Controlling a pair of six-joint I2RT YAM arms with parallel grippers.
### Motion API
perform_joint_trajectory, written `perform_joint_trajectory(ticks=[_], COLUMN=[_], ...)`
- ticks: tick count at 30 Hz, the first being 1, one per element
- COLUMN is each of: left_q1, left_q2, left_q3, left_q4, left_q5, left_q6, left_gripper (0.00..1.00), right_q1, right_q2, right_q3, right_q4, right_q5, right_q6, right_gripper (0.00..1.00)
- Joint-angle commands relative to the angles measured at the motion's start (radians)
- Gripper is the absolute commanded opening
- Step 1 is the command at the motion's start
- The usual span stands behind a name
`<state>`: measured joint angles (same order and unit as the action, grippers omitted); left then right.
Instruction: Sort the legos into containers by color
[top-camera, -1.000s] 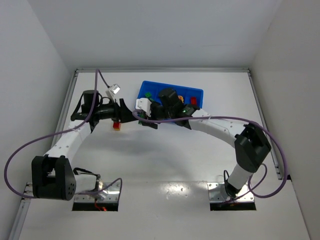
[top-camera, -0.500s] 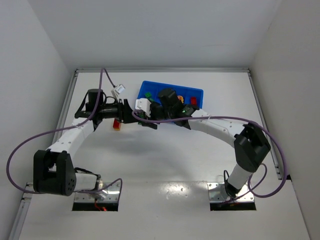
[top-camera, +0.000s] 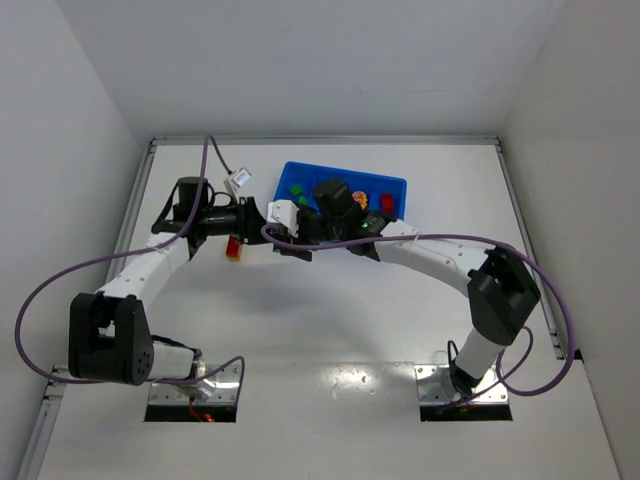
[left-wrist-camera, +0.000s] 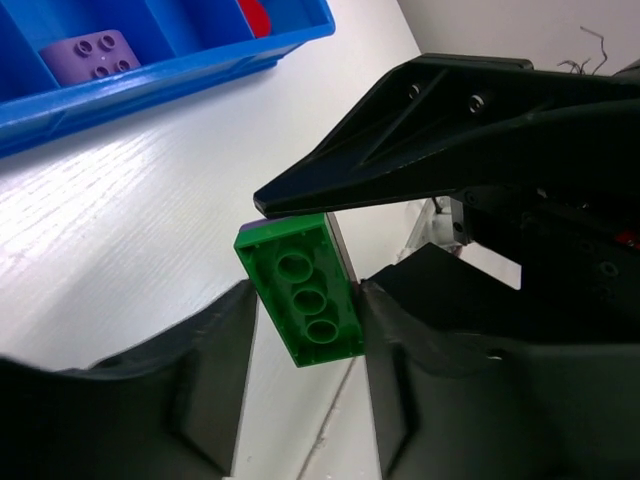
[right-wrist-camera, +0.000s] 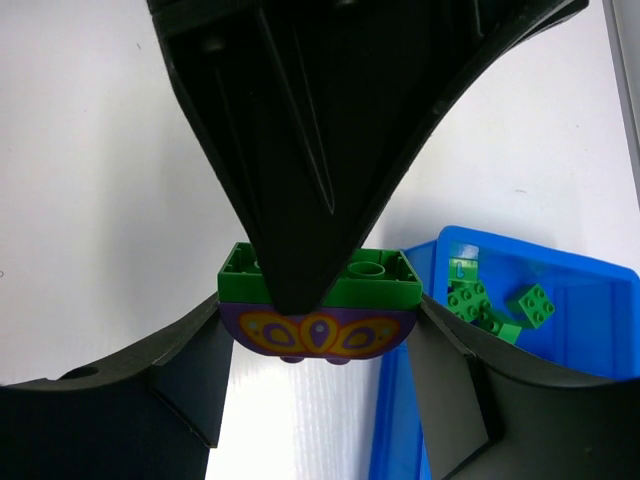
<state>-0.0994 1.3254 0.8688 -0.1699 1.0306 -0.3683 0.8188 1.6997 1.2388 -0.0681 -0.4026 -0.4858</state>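
A two-brick lego clump hangs above the table just left of the blue tray. It is a green brick stuck on a purple brick with a yellow pattern. My right gripper is shut on the clump's two ends. My left gripper comes from the other side, its fingers pressed on the long sides of the green brick. In the top view both grippers meet there, left and right. The containers hold green legos, a purple lego and a red lego.
A small red-and-orange lego lies on the white table below the left gripper. A yellow-orange piece sits in the tray beside the red one. The right arm's wrist covers much of the tray's middle. White walls close in the table on three sides.
My left gripper has moved right and a little farther back to meet the right one, and its jaws have closed in on the green brick. The right gripper kept its hold.
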Motion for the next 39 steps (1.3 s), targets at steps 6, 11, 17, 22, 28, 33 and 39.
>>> perform_joint_trajectory(ticks=[6, 11, 17, 22, 28, 33, 39], left_q1=[-0.010, 0.010, 0.112, 0.168, 0.159, 0.078, -0.077], left_q2=[0.008, -0.002, -0.011, -0.011, -0.011, 0.072, 0.269], left_q3=[0.045, 0.045, 0.065, 0.075, 0.085, 0.179, 0.421], left_q4=[0.046, 0.055, 0.055, 0.055, 0.055, 0.021, -0.101], left_q5=[0.017, 0.017, 0.017, 0.028, -0.016, -0.279, -0.568], left_q6=[0.012, 0.012, -0.015, -0.035, -0.035, 0.002, 0.103], left_gripper=[0.29, 0.15, 0.08, 0.07, 0.07, 0.07, 0.10], right_q1=[0.008, 0.017, -0.001, -0.023, -0.055, -0.086, -0.138], right_q2=[-0.003, -0.003, -0.037, -0.092, -0.135, -0.153, -0.183], right_q3=[0.039, 0.005, -0.074, -0.142, -0.176, -0.176, -0.176], right_q4=[0.053, 0.062, 0.062, 0.062, 0.053, 0.044, 0.034], right_q5=[-0.015, 0.028, 0.097, 0.131, 0.151, 0.195, 0.243], right_q6=[0.003, -0.016, -0.037, -0.046, -0.046, -0.010, 0.128], right_gripper=[0.07, 0.07, 0.07, 0.07, 0.07, 0.07, 0.07])
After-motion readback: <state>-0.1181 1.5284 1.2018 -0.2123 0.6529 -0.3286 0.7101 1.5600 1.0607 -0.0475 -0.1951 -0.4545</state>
